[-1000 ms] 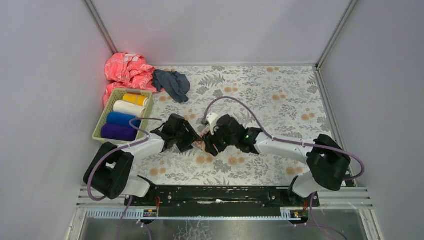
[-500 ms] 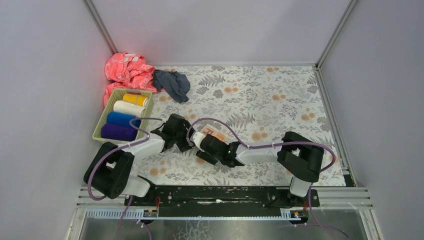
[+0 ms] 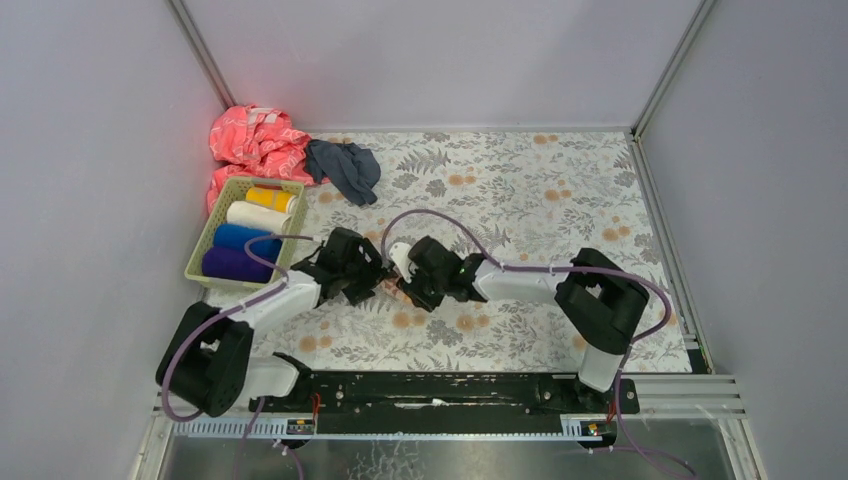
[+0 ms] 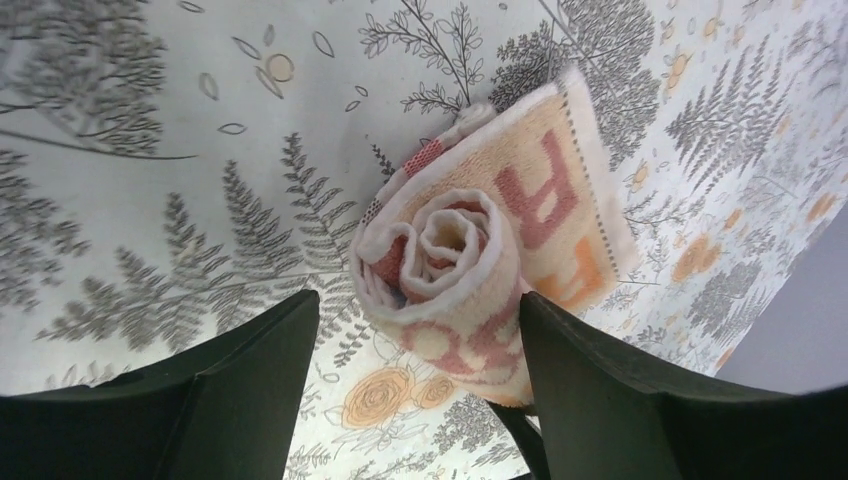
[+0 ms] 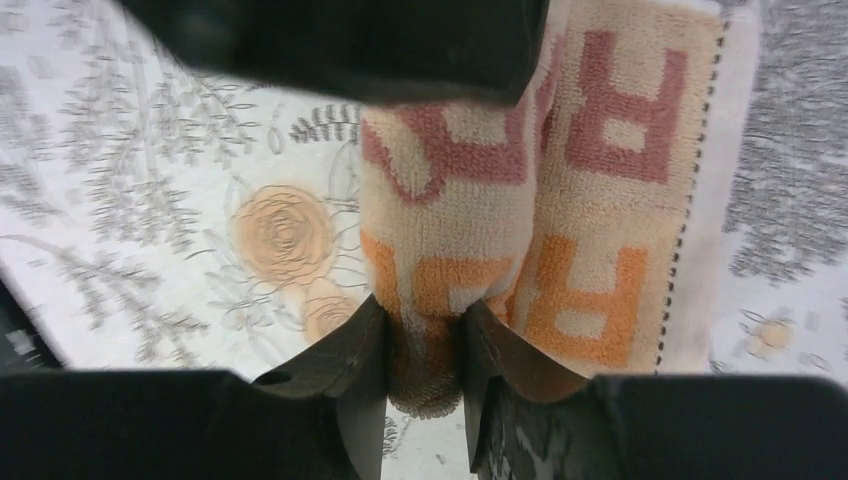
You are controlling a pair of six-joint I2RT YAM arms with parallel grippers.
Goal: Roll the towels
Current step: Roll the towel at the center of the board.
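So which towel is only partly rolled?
The cream lettered towel in the right gripper: part lies flat. The basket's four rolls are complete; the dark grey one is crumpled.

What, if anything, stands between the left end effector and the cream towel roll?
Nothing visible: the cream towel roll lies directly inside the left end effector, jaws open, while the right end effector pinches one end.
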